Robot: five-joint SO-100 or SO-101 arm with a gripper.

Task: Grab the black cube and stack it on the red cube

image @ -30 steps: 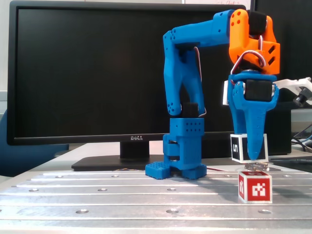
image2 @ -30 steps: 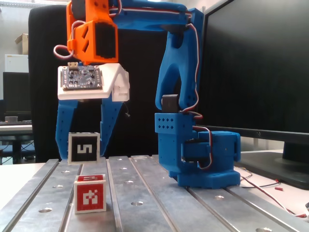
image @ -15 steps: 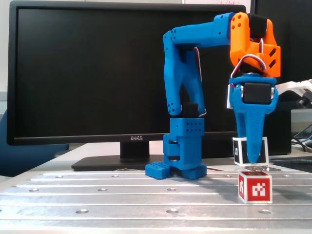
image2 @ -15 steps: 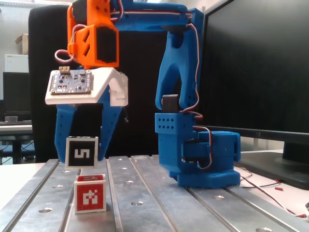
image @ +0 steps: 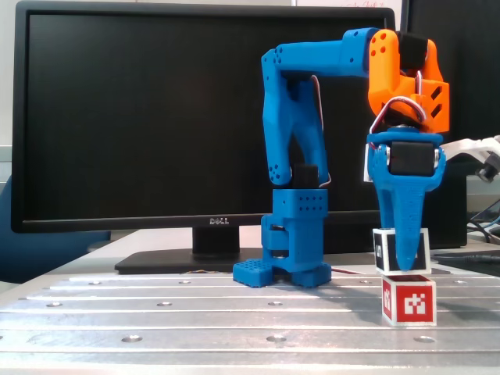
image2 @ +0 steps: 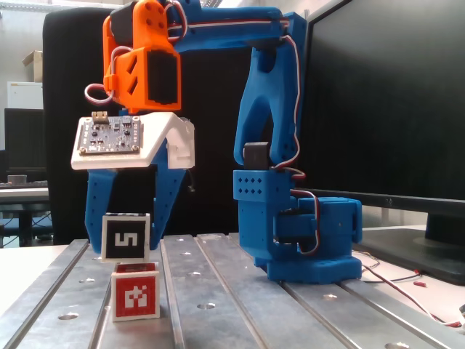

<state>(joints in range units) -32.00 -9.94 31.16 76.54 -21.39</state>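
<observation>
gripper (image2: 125, 243) is clamping the black cube (image2: 125, 237) on both sides | cube is hanging just above the red cube (image2: 136, 292), seemingly lined up for stacking | red cube is sitting on the metal table (image2: 218, 291)

Black cube (image2: 125, 237), white "5"; red cube (image2: 136, 297)

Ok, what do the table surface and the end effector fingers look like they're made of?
The table looks like bare brushed metal, probably aluminium: silvery sheen, long grooves, drilled holes. The end effector fingers look like matte blue 3D-printed plastic, judging by the uniform colour and blocky moulded shapes; layer lines are too fine to confirm.
</observation>
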